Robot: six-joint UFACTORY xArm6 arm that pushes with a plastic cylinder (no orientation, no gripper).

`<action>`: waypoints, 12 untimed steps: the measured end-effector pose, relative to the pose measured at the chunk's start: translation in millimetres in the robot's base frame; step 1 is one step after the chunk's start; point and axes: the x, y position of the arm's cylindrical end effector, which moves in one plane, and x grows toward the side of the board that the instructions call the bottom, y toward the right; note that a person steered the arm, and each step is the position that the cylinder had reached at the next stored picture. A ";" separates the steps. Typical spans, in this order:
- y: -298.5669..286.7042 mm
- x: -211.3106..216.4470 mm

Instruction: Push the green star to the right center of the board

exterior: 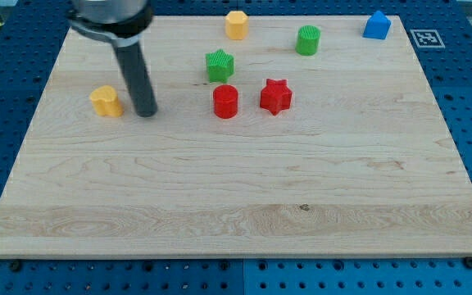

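1. Upper middle of the board: green star (219, 65), just above the red cylinder (225, 102), well short of right center. Push not started.
2. Left side: my tip (146, 113) sits beside the yellow block (106, 102), well apart from the star.
3. No claw on this rig, bare rod only.
4. Left to do: get to the star's left, push right and slightly down, clear of the red star (275, 96).

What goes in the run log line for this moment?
tip: beside yellow block | green star: upper centre, untouched | red cylinder below it

Lab: blue pegboard bench (6, 74), fiducial tag (426, 38)
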 end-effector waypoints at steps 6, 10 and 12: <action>47.4 -66.6; 140.8 -114.4; 187.7 -106.8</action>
